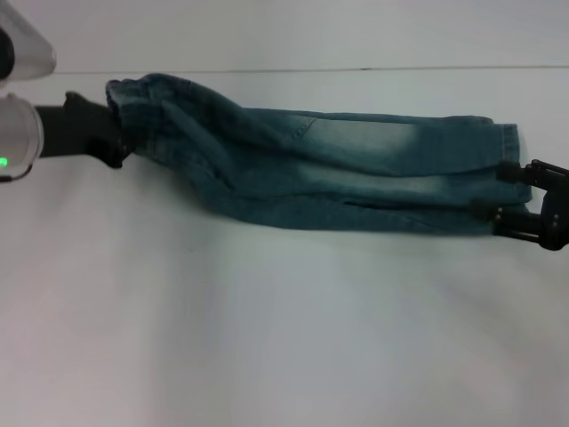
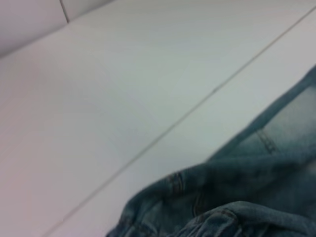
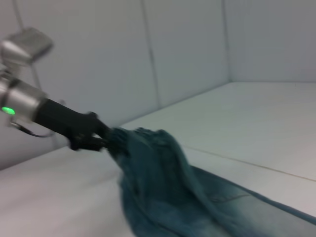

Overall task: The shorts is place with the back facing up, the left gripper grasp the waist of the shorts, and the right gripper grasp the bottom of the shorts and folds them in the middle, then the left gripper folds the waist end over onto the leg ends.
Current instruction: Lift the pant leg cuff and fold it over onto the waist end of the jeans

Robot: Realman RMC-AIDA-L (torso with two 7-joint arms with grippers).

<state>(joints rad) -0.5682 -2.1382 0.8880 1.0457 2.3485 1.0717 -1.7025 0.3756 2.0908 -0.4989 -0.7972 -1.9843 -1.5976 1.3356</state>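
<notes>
Shorts (image 1: 338, 173) lengthwise left-right, waist (image 1: 133, 111) leftward.

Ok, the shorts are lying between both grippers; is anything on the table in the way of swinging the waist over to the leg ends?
Nothing visible. The left gripper holds the waist, the right gripper is open at the leg ends, and the table shows only the shorts.

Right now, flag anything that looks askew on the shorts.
The shorts lie between both pincers, folded lengthwise. The waist bunches unevenly at the left pincer; the right pincer is open at the hem. No damage shows.
</notes>
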